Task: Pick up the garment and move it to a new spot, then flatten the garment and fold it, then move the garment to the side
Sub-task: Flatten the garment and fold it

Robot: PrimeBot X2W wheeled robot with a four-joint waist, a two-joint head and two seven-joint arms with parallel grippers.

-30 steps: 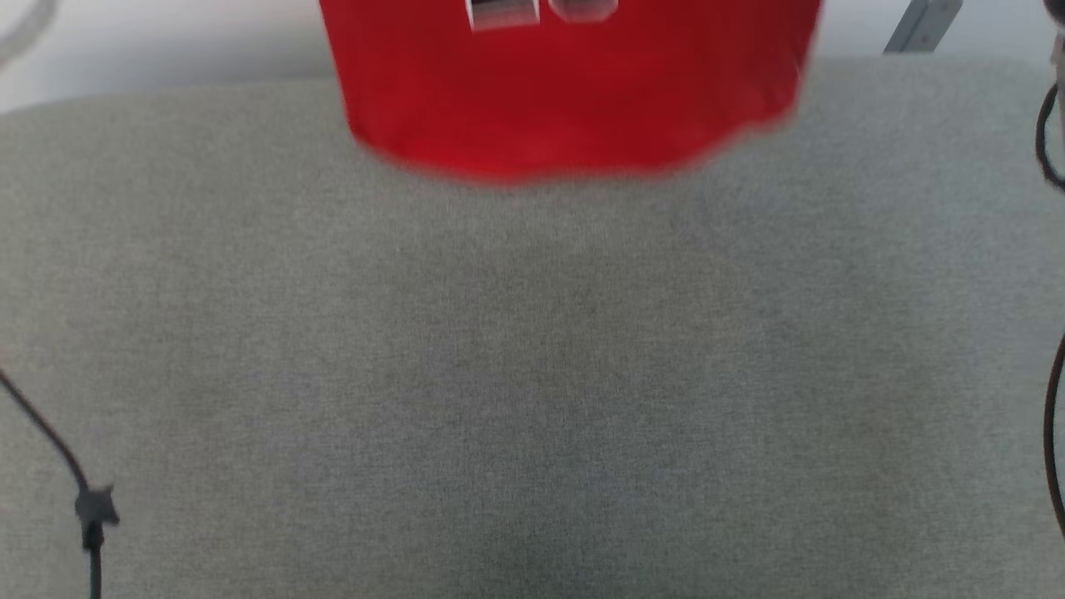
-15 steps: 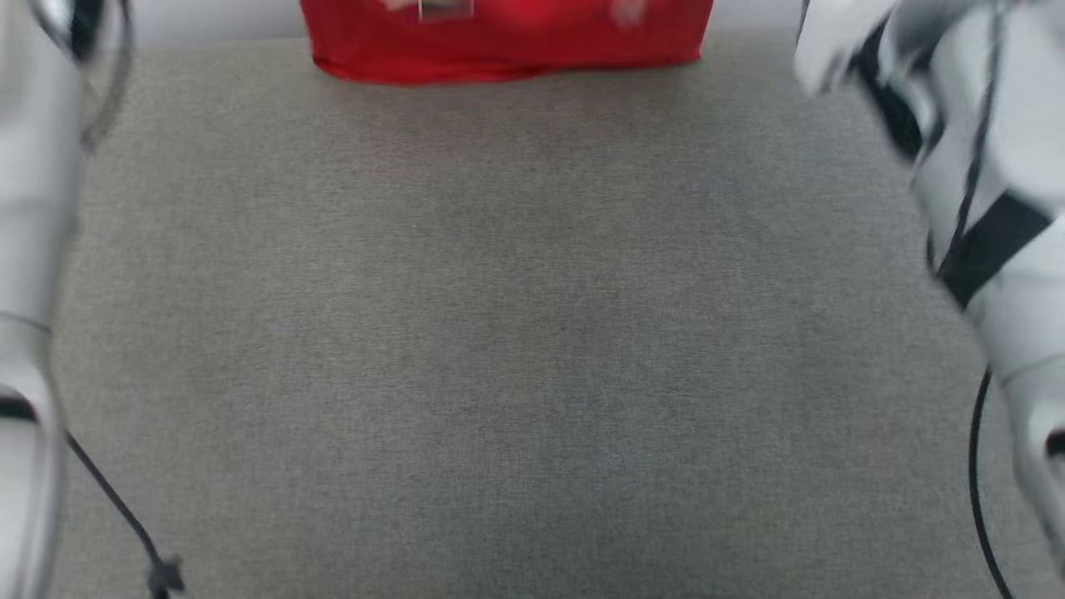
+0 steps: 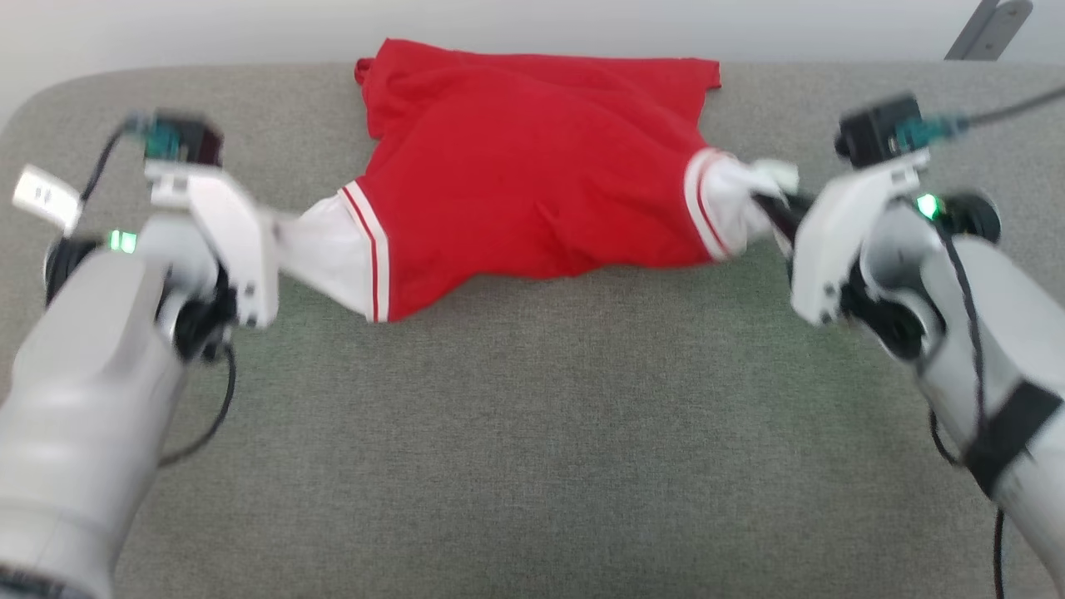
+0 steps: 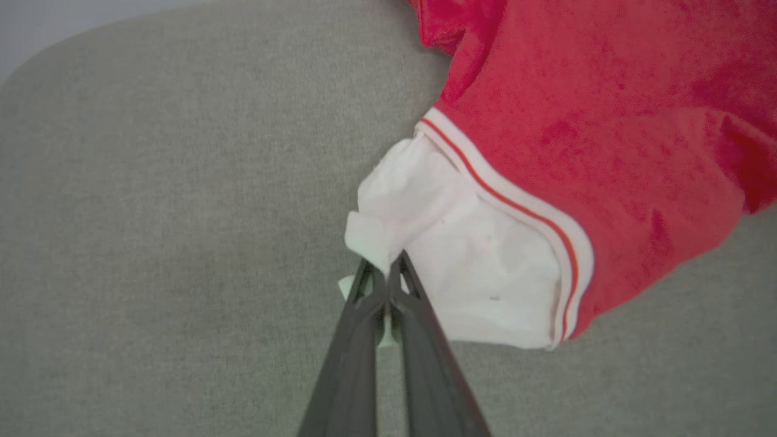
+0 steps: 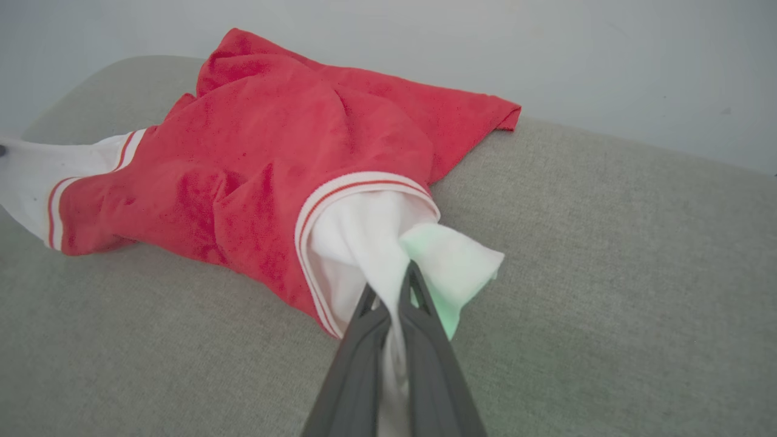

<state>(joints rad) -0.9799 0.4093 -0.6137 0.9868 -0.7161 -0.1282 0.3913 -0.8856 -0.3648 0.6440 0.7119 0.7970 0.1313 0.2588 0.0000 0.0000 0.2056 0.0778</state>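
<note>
Grey padded bench [image 3: 532, 433] takes up most of my head view. The garment [image 3: 532, 191] lies on it toward the far edge, roughly centred between my arms. Its red body is down on the fabric but rumpled: humped in the middle, far hem creased, one far corner turned over. Left gripper [image 4: 386, 274] is pressed together on the tip of the white sleeve end [image 4: 467, 285] on my left side, with cloth pinched between the fingers. Right gripper [image 5: 394, 285] is likewise clamped on the other white sleeve end [image 5: 364, 237], and a flap of white hangs past its fingertips. Both sleeves are drawn outward toward their grippers and look lifted a little off the bench, though I can't be sure how much. The striped trim [image 4: 516, 200] is visible at both cuffs. Progress, my read: the pick-up and reposition looks about done or just finishing, and this is the start of flattening. Body not smooth yet, no fold made, move to the side not started. Most of the task is left.
</note>
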